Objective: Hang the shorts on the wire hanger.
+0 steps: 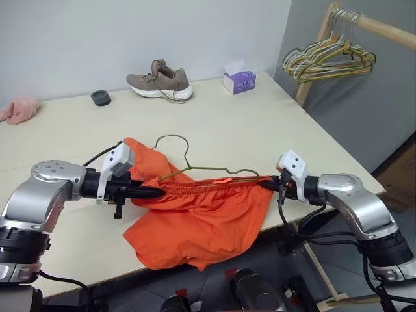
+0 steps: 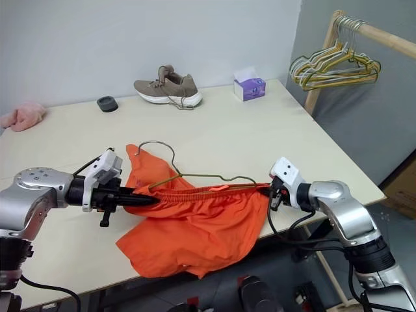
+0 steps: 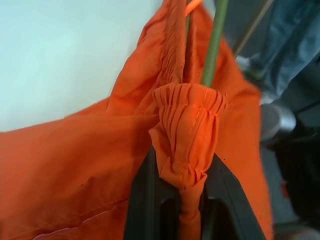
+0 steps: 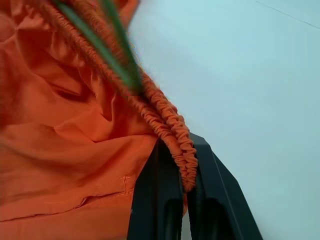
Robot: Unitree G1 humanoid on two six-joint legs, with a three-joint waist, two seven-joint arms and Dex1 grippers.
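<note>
A: Shorts [image 1: 201, 218] hung stretched over the table [image 1: 273, 123] edge, wire hanger [image 1: 188, 166] inside the waistband?

B: Yep, left gripper [image 1: 159, 192] and right gripper [image 1: 268, 184] faced each other, each pinching a waistband end. No readable writing.

Bare table [image 1: 260, 123] lies between shorts [image 1: 201, 221] and far shoe [image 1: 160, 82].
</note>
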